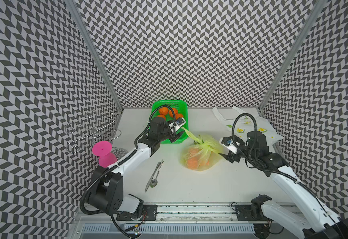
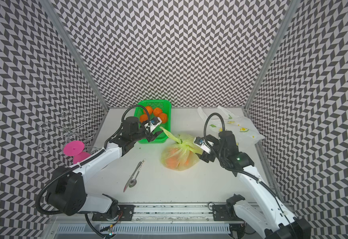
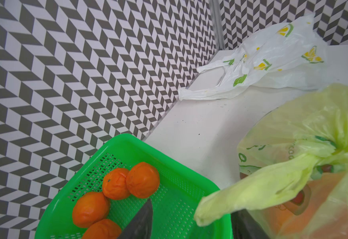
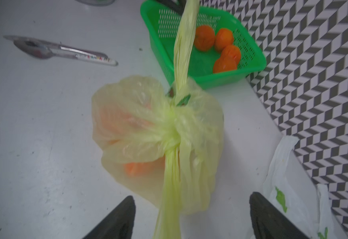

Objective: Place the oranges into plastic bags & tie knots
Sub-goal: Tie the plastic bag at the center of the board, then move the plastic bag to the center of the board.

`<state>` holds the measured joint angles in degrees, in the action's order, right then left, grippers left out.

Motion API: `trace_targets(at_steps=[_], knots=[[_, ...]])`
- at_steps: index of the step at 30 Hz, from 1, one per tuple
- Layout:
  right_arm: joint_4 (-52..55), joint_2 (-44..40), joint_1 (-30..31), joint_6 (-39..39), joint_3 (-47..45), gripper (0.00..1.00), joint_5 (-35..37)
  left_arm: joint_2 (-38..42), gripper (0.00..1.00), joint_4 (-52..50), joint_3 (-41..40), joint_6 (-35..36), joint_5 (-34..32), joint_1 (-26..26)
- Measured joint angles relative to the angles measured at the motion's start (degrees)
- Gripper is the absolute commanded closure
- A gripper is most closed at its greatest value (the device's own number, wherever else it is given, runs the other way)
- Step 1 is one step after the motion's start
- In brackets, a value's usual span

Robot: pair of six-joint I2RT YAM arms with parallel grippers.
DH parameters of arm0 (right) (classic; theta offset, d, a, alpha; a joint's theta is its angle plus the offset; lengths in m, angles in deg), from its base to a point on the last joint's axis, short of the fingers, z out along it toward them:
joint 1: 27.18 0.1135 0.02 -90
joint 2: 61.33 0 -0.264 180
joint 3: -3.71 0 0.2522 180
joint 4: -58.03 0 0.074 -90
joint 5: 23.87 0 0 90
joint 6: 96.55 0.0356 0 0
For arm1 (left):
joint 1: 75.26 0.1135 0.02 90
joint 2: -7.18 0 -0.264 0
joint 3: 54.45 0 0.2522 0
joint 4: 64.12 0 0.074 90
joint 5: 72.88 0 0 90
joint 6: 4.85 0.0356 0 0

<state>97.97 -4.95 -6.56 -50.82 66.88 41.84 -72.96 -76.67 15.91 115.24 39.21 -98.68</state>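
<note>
Knotted yellow-green bag holds oranges; basket holds apparently four.

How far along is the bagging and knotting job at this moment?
Done: the yellow-green bag holds oranges and its knot is tied. In hand: nothing gripped; the left pincer and right pincer stand open around that bag's handle strips. Left: four oranges sit in the green basket, and the white lemon-print bag lies flat and untied.
</note>
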Motion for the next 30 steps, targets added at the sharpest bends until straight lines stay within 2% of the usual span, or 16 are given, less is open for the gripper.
trace_targets(at_steps=[2,5,8,9,12,15,19,23,27,30], knots=[[-3.45,3.56,3.63,0.96,2.62,0.00,-0.11,2.19,0.16,-1.62,0.00,-0.74,1.09,0.26],[-8.22,10.86,8.26,1.53,4.37,0.00,-0.02,5.75,0.15,-3.04,-0.24,-1.95,1.90,0.83],[-9.70,18.62,9.97,1.70,4.42,0.03,0.50,8.92,0.15,-3.19,-0.94,-2.95,1.92,1.60],[-9.79,20.87,10.03,1.66,4.46,0.09,1.05,9.84,0.15,-3.15,-1.40,-3.17,1.92,1.86],[-9.14,26.38,9.99,2.08,5.70,0.38,4.63,11.30,0.15,-3.17,-2.78,-3.85,1.90,2.36],[-9.53,28.61,9.35,3.69,7.10,0.53,9.77,11.34,0.15,-3.48,-3.45,-4.22,1.84,2.51],[-9.86,28.79,5.46,6.51,9.46,0.59,16.37,11.43,0.15,-3.87,-3.61,-4.28,1.66,2.56],[-11.61,31.76,0.70,10.56,15.80,0.64,20.72,12.68,0.15,-3.85,-4.81,-4.48,1.53,2.56],[-14.08,41.16,-0.39,14.99,27.08,0.68,23.12,13.03,0.15,-3.87,-4.96,-4.66,1.20,2.56],[-13.75,50.77,-0.24,17.64,38.71,0.63,23.52,13.20,0.15,-3.91,-4.96,-4.70,1.09,2.56]])
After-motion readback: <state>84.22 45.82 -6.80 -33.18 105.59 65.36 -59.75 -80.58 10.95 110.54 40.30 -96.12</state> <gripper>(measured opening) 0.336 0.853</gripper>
